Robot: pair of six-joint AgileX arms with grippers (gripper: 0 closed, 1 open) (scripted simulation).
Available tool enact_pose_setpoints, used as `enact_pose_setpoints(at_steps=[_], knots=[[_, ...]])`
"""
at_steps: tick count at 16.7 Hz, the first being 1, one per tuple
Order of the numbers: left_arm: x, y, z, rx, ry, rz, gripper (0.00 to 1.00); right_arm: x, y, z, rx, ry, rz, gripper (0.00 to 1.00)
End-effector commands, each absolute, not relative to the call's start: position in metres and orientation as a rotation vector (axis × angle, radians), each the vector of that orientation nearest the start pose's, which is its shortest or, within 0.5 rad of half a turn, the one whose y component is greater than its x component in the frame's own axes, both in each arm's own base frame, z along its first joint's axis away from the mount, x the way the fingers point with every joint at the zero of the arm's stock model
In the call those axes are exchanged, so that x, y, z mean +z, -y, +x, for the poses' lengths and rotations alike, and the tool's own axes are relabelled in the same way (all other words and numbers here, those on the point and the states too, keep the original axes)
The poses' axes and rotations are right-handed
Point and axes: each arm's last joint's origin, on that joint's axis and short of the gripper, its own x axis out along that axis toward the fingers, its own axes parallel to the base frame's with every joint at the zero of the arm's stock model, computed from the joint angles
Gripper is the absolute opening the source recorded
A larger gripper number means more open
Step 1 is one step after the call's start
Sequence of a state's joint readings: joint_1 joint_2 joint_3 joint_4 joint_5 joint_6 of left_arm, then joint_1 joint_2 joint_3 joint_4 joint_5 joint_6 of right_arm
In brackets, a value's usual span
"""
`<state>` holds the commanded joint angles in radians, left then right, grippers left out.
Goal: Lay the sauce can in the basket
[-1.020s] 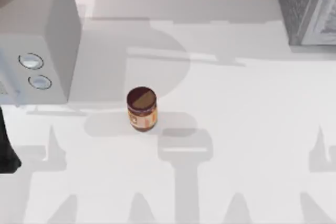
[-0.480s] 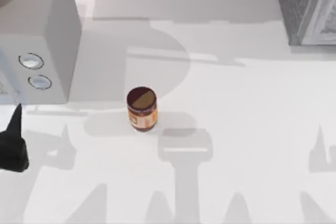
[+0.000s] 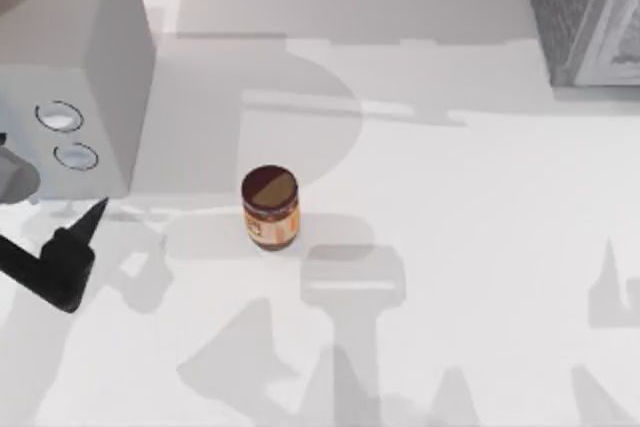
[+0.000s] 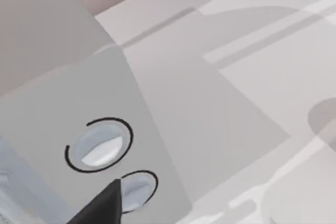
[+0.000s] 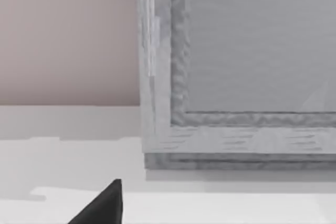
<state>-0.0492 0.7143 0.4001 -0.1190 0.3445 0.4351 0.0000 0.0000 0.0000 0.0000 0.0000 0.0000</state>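
The sauce can [image 3: 270, 207] stands upright near the middle of the table, with a round two-tone brown top and a dark red and orange label. My left gripper [image 3: 72, 252] is a black shape at the table's left edge, well to the left of the can and slightly nearer the front, not touching it. A dark tip of it [image 4: 105, 205] shows in the left wrist view. The basket [image 3: 585, 12], grey with rough woven-looking walls, sits at the back right corner; its rim [image 5: 236, 119] faces the right wrist camera. A dark tip of my right gripper [image 5: 102, 205] shows in front of it.
A tall white box [image 3: 75, 67] with two round dials [image 3: 60, 117] stands at the back left, right behind my left gripper; the dials [image 4: 100, 145] loom close in the left wrist view. Open white tabletop [image 3: 460, 247] lies between the can and the basket.
My left gripper has come in from the left edge, moving right and slightly back toward the can. The can has not moved.
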Motion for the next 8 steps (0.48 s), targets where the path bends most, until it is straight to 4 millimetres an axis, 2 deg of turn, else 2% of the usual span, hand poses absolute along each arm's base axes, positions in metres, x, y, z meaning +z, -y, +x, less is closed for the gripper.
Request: enact_pose_setpoints(at_steps=[3, 8], knots=[[0.216, 0.024, 0.188, -0.598, -0.392, 0.407, 1.00, 0.160, 0.001, 0.106, 0.000, 0.000, 0.000, 1.00], [0.201, 0.035, 0.229, -0.827, -0.509, 0.441, 1.00, 0.160, 0.001, 0.106, 0.000, 0.000, 0.000, 1.00]])
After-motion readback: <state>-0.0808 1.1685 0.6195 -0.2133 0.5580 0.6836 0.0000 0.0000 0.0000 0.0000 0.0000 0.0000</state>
